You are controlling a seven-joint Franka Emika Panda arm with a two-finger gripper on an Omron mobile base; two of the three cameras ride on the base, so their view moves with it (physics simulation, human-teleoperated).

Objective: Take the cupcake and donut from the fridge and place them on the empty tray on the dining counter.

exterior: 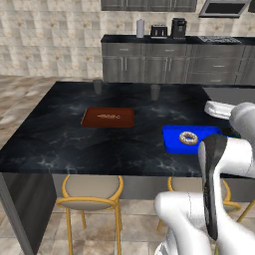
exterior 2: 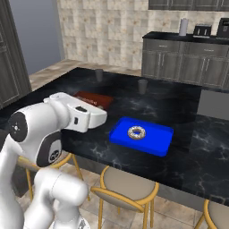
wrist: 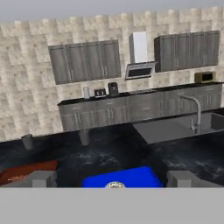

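The donut (exterior: 188, 138), white-iced with brown speckles, lies flat in the middle of the bright blue tray (exterior: 172, 142) on the black marble dining counter (exterior: 64, 144). From the right base view the donut (exterior 2: 136, 132) and tray (exterior 2: 159, 143) sit near the counter's front edge. My gripper (wrist: 113, 179) is open, with its two tips far apart and nothing between them. It hangs above the counter's near edge, just short of the tray (wrist: 131, 177), and looks across it. The donut (wrist: 115, 185) peeks in at the bottom of the hand view. The cupcake and the fridge are out of view.
A reddish-brown board (exterior: 108, 117) lies left of the tray. Two grey cups (exterior: 97, 86) (exterior: 155, 91) stand at the counter's far side. A sink with a faucet (wrist: 194, 116) is set in to the right. Yellow-framed stools (exterior: 92, 191) line the front.
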